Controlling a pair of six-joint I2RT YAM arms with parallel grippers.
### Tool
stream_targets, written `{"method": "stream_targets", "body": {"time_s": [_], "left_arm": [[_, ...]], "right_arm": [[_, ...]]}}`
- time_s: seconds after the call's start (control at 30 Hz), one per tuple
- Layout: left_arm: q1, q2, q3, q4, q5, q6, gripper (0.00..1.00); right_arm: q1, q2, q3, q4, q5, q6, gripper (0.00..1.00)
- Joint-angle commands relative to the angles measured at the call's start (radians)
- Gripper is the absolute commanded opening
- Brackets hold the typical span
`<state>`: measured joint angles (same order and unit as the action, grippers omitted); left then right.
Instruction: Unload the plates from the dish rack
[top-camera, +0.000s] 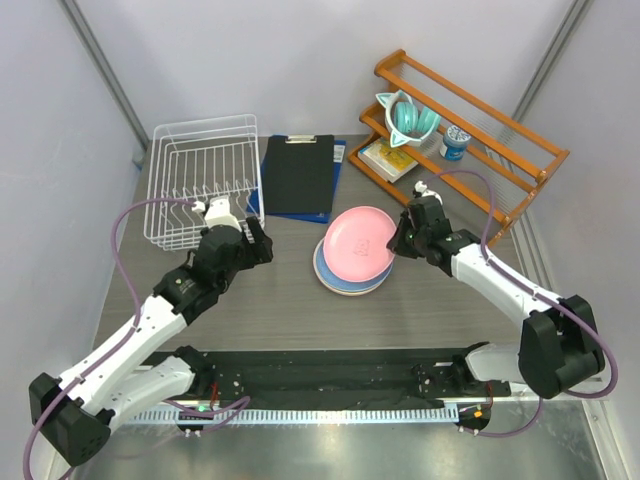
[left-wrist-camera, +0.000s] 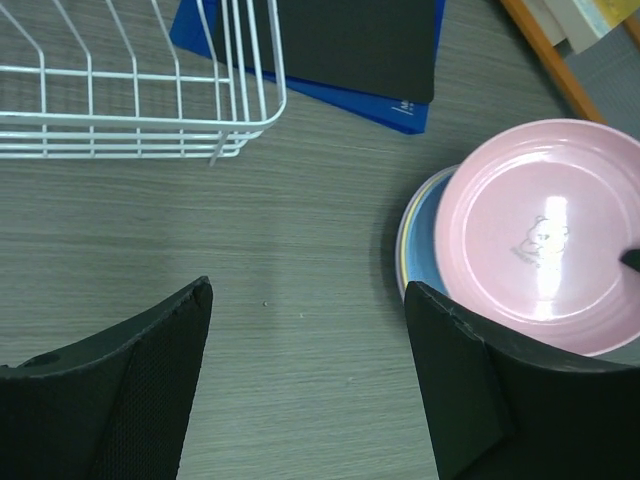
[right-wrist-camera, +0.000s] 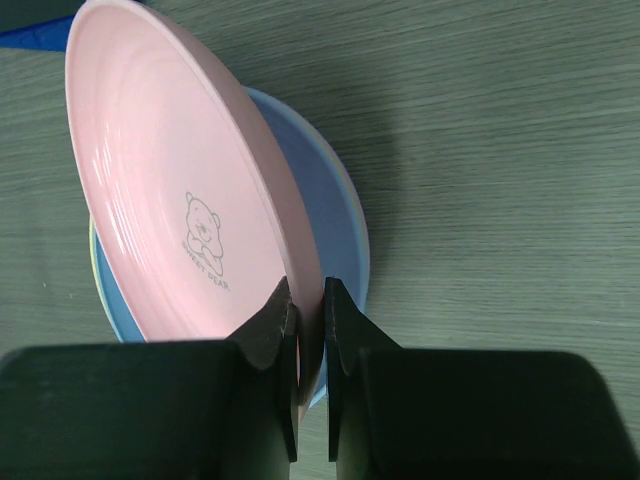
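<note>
The white wire dish rack (top-camera: 205, 180) stands at the back left and holds no plates; its corner shows in the left wrist view (left-wrist-camera: 140, 90). My right gripper (top-camera: 400, 240) is shut on the rim of the pink plate (top-camera: 360, 243), holding it tilted just above a stack topped by the light blue plate (top-camera: 335, 280). In the right wrist view the fingers (right-wrist-camera: 272, 330) pinch the pink plate (right-wrist-camera: 170, 200) over the light blue plate (right-wrist-camera: 325, 200). A pale yellow plate is mostly hidden in the stack. My left gripper (top-camera: 255, 243) is open and empty (left-wrist-camera: 308, 300) over bare table beside the rack.
A black clipboard (top-camera: 298, 175) on a blue folder lies behind the stack. An orange wooden shelf rack (top-camera: 470, 135) at the back right holds a teal cup (top-camera: 408, 118), a book and a small can (top-camera: 455, 142). A dark mat (top-camera: 330, 375) runs along the near edge.
</note>
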<state>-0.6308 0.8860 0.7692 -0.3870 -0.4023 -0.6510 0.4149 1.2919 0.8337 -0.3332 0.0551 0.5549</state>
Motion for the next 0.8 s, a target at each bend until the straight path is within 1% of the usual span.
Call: {"method": "stream_targets", "body": {"time_s": [0.0, 0.07, 0.1, 0.27, 0.37, 0.4, 0.43, 0.5, 0.57, 0.6, 0.67, 0.7, 0.73, 0.77], "left_arm": [[-0.003, -0.002, -0.010, 0.010, -0.053, 0.008, 0.79], [-0.001, -0.002, -0.013, 0.013, -0.059, 0.008, 0.82], [-0.003, -0.002, -0.016, 0.019, -0.059, 0.008, 0.83], [-0.003, 0.001, -0.027, 0.019, -0.069, 0.005, 0.84], [-0.003, 0.004, -0.028, 0.019, -0.072, 0.004, 0.85], [-0.003, 0.002, -0.028, 0.019, -0.078, 0.004, 0.86], [-0.003, 0.002, -0.028, 0.020, -0.082, 0.004, 0.87], [-0.003, 0.002, -0.028, 0.020, -0.092, 0.014, 0.90], [-0.003, 0.004, -0.031, 0.019, -0.108, 0.016, 0.95], [-0.003, 0.005, -0.031, 0.016, -0.118, 0.017, 0.99], [-0.003, 0.005, -0.025, 0.007, -0.147, 0.020, 0.99], [-0.001, 0.007, -0.024, -0.001, -0.156, 0.024, 0.99], [-0.003, 0.004, -0.019, -0.006, -0.167, 0.025, 0.99], [-0.003, 0.001, -0.015, -0.012, -0.188, 0.025, 1.00]], "right_arm": [[-0.013, -0.014, 0.002, 0.028, -0.027, -0.013, 0.02], [-0.013, 0.001, -0.001, 0.031, -0.041, -0.018, 0.05], [-0.013, 0.007, -0.002, 0.037, -0.076, -0.018, 0.06], [-0.013, 0.027, -0.005, 0.051, -0.129, -0.018, 0.07], [-0.013, 0.027, -0.008, 0.054, -0.130, -0.021, 0.20], [-0.013, 0.026, -0.008, 0.054, -0.136, -0.020, 0.35], [-0.013, 0.020, -0.010, 0.054, -0.141, -0.021, 0.44], [-0.013, 0.009, -0.019, 0.054, -0.138, -0.019, 0.56], [-0.013, -0.014, -0.027, 0.053, -0.130, -0.026, 0.65], [-0.013, -0.023, -0.030, 0.046, -0.126, -0.029, 0.75], [-0.014, -0.058, -0.031, 0.036, -0.089, -0.042, 0.80], [-0.013, -0.074, -0.030, 0.010, -0.066, -0.047, 0.89], [-0.014, -0.089, -0.030, 0.000, -0.002, -0.052, 0.92], [-0.013, -0.124, -0.027, -0.010, 0.029, -0.065, 0.94]]}}
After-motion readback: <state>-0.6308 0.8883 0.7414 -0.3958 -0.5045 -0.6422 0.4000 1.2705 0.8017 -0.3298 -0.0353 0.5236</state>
